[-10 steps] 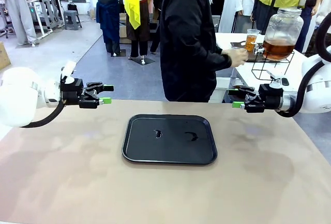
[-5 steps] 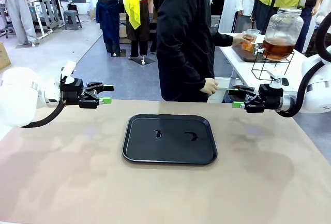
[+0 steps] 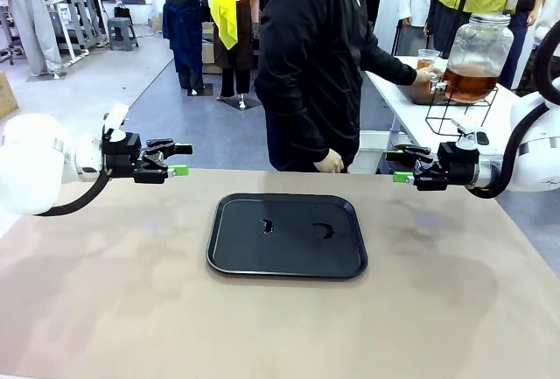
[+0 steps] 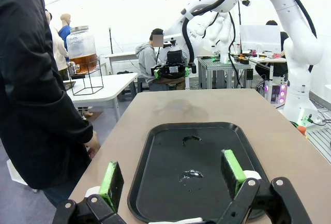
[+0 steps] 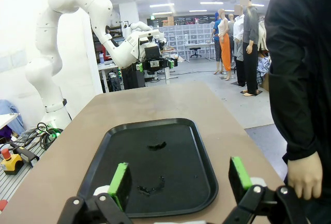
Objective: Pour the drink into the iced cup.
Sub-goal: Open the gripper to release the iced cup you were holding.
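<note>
Left claw [image 3: 181, 159]: open, holding nothing — it hangs above the surface's [image 3: 114, 283] far left edge, green pads pointing toward the middle. From its own wrist the two pads [image 4: 111, 179] stand wide apart over the near end of the tray.
Right claw [image 3: 398, 166]: open too, nothing in it, above the far right edge and facing the left one across the tray; in its wrist view the pads [image 5: 119, 182] are spread wide.
Tray [image 3: 287, 235]: black, rounded corners, flat in the middle of the surface between the two claws, with a couple of small wet smears on it.
Drink [image 3: 470, 82]: amber liquid in the lower part of the big glass jar [image 3: 477, 49], which sits on a black wire stand on a white side table, far right — well apart from the tray.
Cup [image 3: 426, 65]: clear, with amber liquid in it, just left of the jar at its spigot.
Person [image 3: 311, 64]: black jacket, standing at the far side, one hand [image 3: 426, 73] reaching out to the cup, the other hand [image 3: 330, 164] hanging low by the surface's far edge.
</note>
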`<state>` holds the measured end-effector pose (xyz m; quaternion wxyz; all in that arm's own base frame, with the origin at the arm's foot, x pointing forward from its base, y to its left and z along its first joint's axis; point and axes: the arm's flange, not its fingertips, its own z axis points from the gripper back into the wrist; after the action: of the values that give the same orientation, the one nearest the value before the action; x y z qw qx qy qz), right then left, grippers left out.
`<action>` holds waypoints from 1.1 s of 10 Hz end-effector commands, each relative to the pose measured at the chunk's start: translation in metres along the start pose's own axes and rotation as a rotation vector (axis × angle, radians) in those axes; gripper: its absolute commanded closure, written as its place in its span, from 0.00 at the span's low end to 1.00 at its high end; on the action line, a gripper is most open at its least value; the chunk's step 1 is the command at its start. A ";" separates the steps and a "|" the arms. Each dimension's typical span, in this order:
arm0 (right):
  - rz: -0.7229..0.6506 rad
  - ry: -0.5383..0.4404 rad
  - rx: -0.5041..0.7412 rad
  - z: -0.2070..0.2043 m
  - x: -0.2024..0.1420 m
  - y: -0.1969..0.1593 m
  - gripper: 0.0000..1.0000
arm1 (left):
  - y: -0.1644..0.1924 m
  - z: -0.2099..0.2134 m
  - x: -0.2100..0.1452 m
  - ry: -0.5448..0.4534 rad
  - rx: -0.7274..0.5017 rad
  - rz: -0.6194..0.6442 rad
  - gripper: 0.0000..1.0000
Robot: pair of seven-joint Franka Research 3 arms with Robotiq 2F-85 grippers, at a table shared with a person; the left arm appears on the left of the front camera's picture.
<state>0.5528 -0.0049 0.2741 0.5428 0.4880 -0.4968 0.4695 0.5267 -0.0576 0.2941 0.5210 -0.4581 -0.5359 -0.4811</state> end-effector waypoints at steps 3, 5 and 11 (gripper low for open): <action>0.003 0.000 0.004 -0.002 0.004 0.000 0.00 | 0.001 -0.001 0.003 -0.003 0.000 0.005 0.00; 0.003 0.000 0.004 -0.002 0.004 0.000 0.00 | 0.001 -0.001 0.003 -0.003 0.000 0.005 0.00; 0.003 0.000 0.004 -0.002 0.004 0.000 0.00 | 0.001 -0.001 0.003 -0.003 0.000 0.005 0.00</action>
<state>0.5528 -0.0049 0.2741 0.5428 0.4880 -0.4968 0.4695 0.5267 -0.0576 0.2941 0.5210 -0.4581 -0.5359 -0.4811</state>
